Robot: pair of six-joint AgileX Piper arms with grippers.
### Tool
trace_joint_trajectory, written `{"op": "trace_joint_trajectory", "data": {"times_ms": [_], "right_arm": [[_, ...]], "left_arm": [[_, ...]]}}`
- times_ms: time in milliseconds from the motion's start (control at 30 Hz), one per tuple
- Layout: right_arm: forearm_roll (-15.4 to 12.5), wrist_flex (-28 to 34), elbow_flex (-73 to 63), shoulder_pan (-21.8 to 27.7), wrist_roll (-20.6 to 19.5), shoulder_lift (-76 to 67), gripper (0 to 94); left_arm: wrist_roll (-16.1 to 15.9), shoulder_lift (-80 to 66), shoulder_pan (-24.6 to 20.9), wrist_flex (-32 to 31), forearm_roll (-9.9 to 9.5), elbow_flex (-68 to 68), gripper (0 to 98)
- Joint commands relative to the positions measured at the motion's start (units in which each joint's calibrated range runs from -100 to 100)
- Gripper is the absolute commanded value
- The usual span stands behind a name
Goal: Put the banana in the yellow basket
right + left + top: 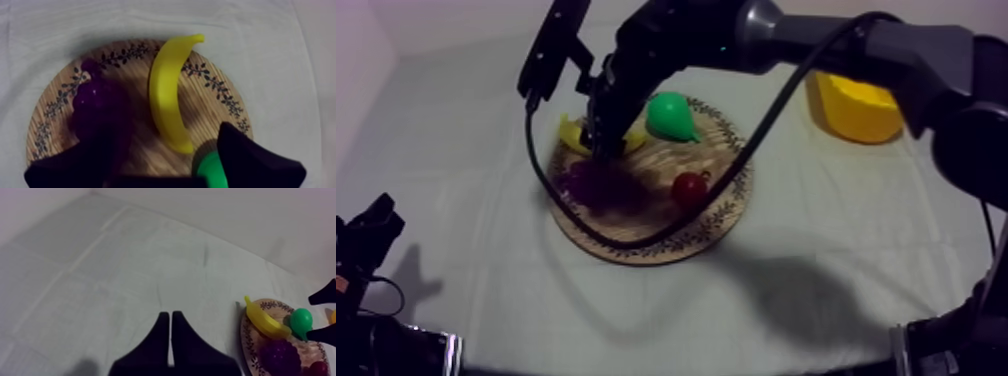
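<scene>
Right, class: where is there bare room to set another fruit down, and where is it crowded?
Free: the cloth between the wooden board and the yellow basket, in front of the board, and at its left. Crowded: the board, holding banana, pear, grapes, small red fruit, with the open right end effector over the banana.

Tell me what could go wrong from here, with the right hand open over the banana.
1. One finger of the right hand hangs above the grapes, which lie close beside the banana; it may land on them.
2. The other finger is near the pear and could knock it.
3. The banana's tip juts past the rim of the board, so a nudge might slide it off.
</scene>
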Motion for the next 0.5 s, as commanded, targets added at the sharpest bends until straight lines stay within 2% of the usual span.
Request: {"op": "trace_joint_trajectory", "data": {"times_ms": [0,267,467], "right_arm": [[0.24,0.34,-2.91,0.10,-0.02,2.98,58.5],[0.22,0.54,-9.08,0.39,0.37,9.71,56.6],[0.60,0.35,-10.29,0.32,0.55,13.01,51.3]], "left_arm": [[0.00,-0.05,0.02,-0.01,0.03,-0.01,0.1],[0.02,-0.05,0.02,-0.01,0.03,-0.01,0.1],[0.02,-0.05,0.02,-0.01,0.03,-0.01,0.1]]}}
